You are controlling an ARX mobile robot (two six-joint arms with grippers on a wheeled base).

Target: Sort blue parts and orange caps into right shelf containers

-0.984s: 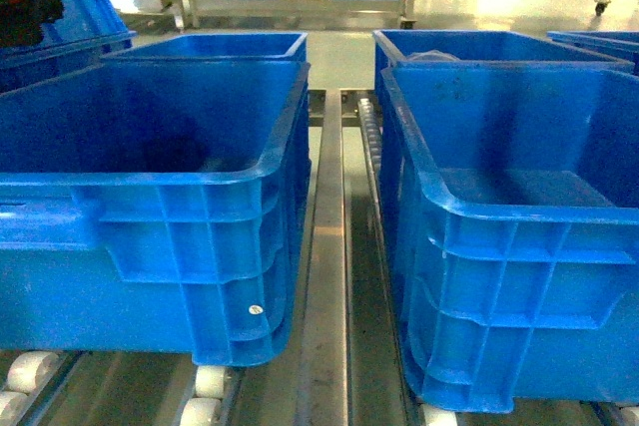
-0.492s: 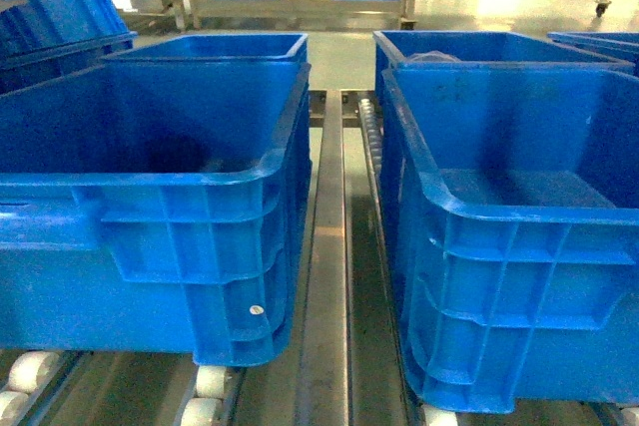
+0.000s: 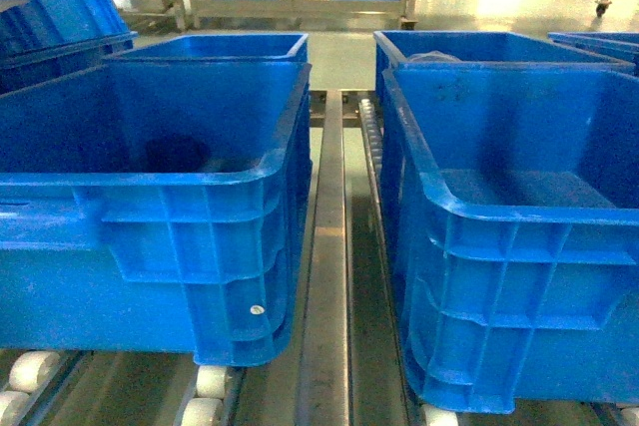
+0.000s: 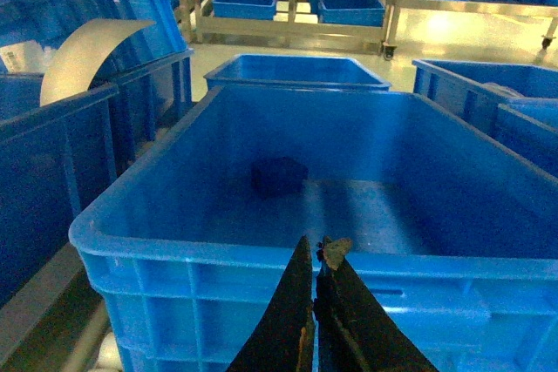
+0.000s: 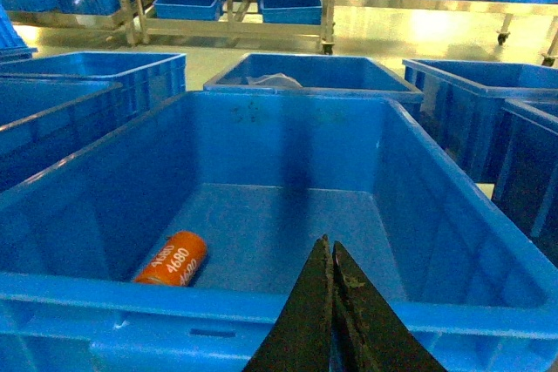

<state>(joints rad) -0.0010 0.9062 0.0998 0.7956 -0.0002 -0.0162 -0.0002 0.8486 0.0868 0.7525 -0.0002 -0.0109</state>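
**Mia:** On the metal roller rack (image 3: 329, 246) sat two big blue crates, side by side with a gap between them. The left crate (image 3: 200, 236) was by the rack's left edge, and the right crate (image 3: 519, 286) was by its right edge.

**Ben:** What was in the left one?

**Mia:** A dark blue blocky piece (image 4: 279, 176) lay on its floor, near the back wall. I could not tell what kind of piece it was, it was too dim.

**Ben:** And the right one?

**Mia:** An orange tube (image 5: 172, 259) with white numbers lay on its side there, at the front left corner of the floor. It looked more like a tube than a little round cap.

**Ben:** Where were the pincers?

**Mia:** The left gripper (image 4: 316, 263) hung at the front rim of the left crate. Its two black fingers were pressed together. A small pale scrap (image 4: 336, 250) sat at the tips, but I could not tell what it was or if it was pinched.

**Ben:** And the other one?

**Mia:** The right gripper (image 5: 329, 254) hung at the front rim of the right crate. Its fingers were closed tight too, with nothing between them. The orange tube lay well to its left, not touching it.

**Ben:** Anything behind?

**Mia:** More blue crates (image 3: 210, 47) stood at the back of the rack.
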